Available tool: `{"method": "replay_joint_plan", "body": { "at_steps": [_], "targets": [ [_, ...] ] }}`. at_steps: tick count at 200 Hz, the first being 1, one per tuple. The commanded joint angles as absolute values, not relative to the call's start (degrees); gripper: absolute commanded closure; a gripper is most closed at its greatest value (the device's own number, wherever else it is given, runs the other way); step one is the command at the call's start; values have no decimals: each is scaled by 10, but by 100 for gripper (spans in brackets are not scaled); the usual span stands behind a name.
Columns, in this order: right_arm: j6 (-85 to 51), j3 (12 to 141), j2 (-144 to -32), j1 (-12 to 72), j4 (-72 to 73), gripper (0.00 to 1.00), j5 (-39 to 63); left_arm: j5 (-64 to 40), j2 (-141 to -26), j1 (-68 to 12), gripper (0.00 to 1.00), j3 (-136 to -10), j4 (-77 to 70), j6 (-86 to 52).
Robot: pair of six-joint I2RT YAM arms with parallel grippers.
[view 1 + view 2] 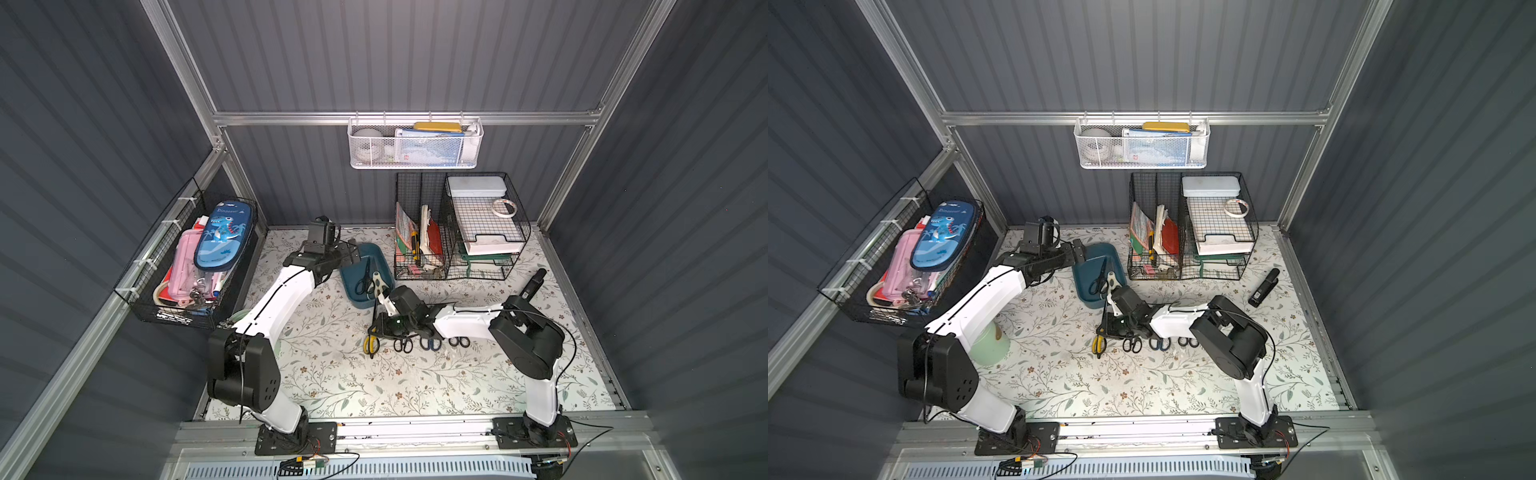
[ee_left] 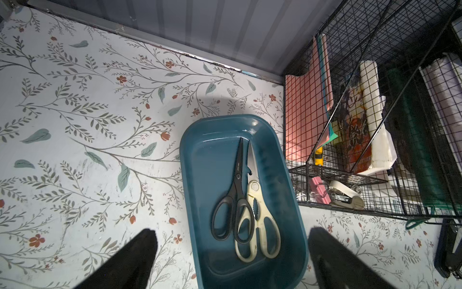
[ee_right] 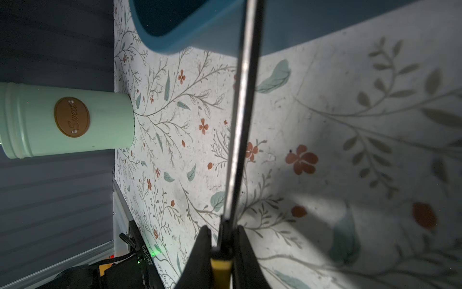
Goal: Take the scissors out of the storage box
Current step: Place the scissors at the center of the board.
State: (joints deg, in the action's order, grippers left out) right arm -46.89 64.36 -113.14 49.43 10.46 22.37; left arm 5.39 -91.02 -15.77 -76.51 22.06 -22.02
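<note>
1. In the storage box (image 2: 195, 175), two pairs lie flat side by side with their handles overlapping: the black-handled scissors (image 2: 235, 200) and some cream-handled shears (image 2: 260, 225).
2. Out on the counter (image 1: 332, 374) there's a row: a small black pair (image 1: 403, 345), a blue pair (image 1: 430, 344) and another black pair (image 1: 459, 341).
3. Handling guess: stiff steel, pretty light, but thin and flat against slick plastic, so the blades would probably slip. I'd grab across the handle loops or at the pivot, where there's some thickness.
4. The left end effector (image 2: 232, 231) is spread wide and holds nothing. It hangs by the box's back left edge, tilted, with its fingers well above the counter.
5. The right end effector (image 3: 222, 229) is clamped on the yellow-and-black scissors (image 1: 371, 344) near the pivot. They're held on edge, low, with the blade aimed at the box. Can't tell if they touch the counter.
</note>
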Motion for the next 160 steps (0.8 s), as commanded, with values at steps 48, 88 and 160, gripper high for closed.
{"method": "replay_joint_plan", "body": {
  "at_steps": [48,88,160],
  "targets": [
    [-459,643,-1140,478,63,92,229,38,-918,-158,1,-756,224,-221],
    [-447,651,-1150,474,37,86,236,37,-921,-158,1,-759,225,-221],
    [-440,649,-1150,470,20,66,230,63,-949,-159,1,-775,227,-186]
  ]
}}
